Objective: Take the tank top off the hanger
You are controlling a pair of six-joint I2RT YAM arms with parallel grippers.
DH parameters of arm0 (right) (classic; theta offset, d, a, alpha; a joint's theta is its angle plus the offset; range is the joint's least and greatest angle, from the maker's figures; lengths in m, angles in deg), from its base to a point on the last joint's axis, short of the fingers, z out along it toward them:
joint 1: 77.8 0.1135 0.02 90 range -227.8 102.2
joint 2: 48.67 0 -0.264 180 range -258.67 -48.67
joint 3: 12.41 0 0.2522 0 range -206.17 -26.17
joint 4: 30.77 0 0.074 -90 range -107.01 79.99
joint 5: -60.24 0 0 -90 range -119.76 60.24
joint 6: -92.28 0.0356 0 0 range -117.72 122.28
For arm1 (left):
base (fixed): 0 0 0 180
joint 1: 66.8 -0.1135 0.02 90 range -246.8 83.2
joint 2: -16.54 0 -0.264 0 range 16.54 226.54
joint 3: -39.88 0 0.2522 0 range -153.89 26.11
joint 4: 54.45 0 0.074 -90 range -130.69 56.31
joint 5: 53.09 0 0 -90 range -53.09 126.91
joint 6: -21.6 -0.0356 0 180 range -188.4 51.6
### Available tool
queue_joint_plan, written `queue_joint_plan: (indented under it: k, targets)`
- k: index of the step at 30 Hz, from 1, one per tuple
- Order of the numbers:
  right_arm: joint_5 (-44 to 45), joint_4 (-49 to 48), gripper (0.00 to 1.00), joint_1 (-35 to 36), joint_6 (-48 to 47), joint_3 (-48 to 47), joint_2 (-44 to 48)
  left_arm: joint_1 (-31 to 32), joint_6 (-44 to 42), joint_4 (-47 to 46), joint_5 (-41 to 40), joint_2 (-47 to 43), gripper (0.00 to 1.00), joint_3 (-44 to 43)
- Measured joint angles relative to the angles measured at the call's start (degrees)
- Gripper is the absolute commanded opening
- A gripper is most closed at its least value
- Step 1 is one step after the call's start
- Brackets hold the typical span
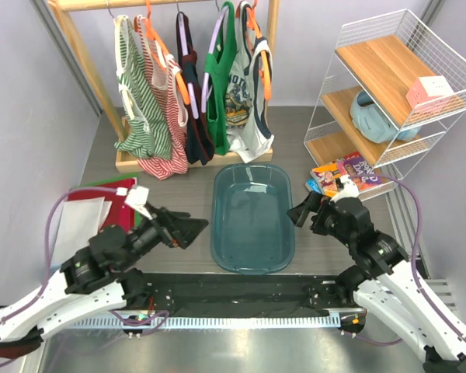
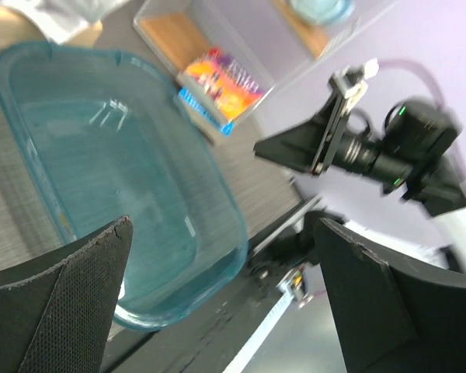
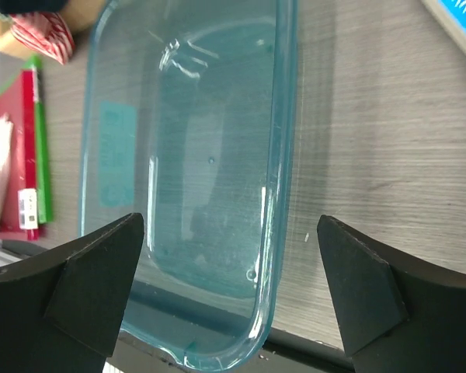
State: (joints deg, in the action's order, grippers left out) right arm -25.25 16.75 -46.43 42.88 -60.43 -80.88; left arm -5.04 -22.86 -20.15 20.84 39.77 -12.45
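Grey bench [image 1: 311,128], wooden rack [image 1: 84,48] at far edge. Tank top [image 1: 245,105] hung rightmost there on orange hanger [image 1: 265,78]. Left fingers [image 1: 190,228] and right fingers [image 1: 299,210] spread, empty, flanking blue tub [image 1: 215,233]. Probably pre-approach; next, reaching far toward garment.

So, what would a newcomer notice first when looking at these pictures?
The eye goes first to the wooden rack at the back, where colourful tops hang in a row, the white printed tank top on its orange hanger at the right end. Next comes the empty blue plastic tub in the middle, with the left end effector and the right end effector open on either side of it.
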Motion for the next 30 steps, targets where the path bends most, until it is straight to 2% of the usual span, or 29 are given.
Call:
queue_joint_plan:
  k: [5, 12, 18, 23, 28, 30]
  targets:
    - [0.96, 0.72, 1.00, 0.00, -0.72, 0.00, 3.56, 0.00, 1.44, 2.08, -2.62, -5.49, 1.00, -0.37]
    - [0.31, 1.01, 1.00, 0.00, -1.73, 0.11, 6.51, 0.00, 2.05, 7.28, -3.10, -0.90, 1.00, -1.86]
    - [-1.79, -0.57, 1.00, 0.00, -3.17, 0.13, 7.19, 0.00, 2.08, 6.32, -1.60, 1.57, 1.00, -0.24]
    - [-5.14, -2.08, 0.99, 0.00, -6.32, -5.90, -1.44, 0.00, 1.97, 6.19, -0.74, 8.26, 1.00, -3.19]
    - [-5.68, -4.02, 0.97, 0.00, -10.49, -19.23, -12.61, 0.00, 1.33, 5.86, -0.28, 10.99, 1.00, -6.64]
    - [-5.57, -4.90, 0.95, 0.00, -12.22, -25.27, -17.14, 0.00, 1.18, 5.90, 0.28, 10.64, 0.97, -6.64]
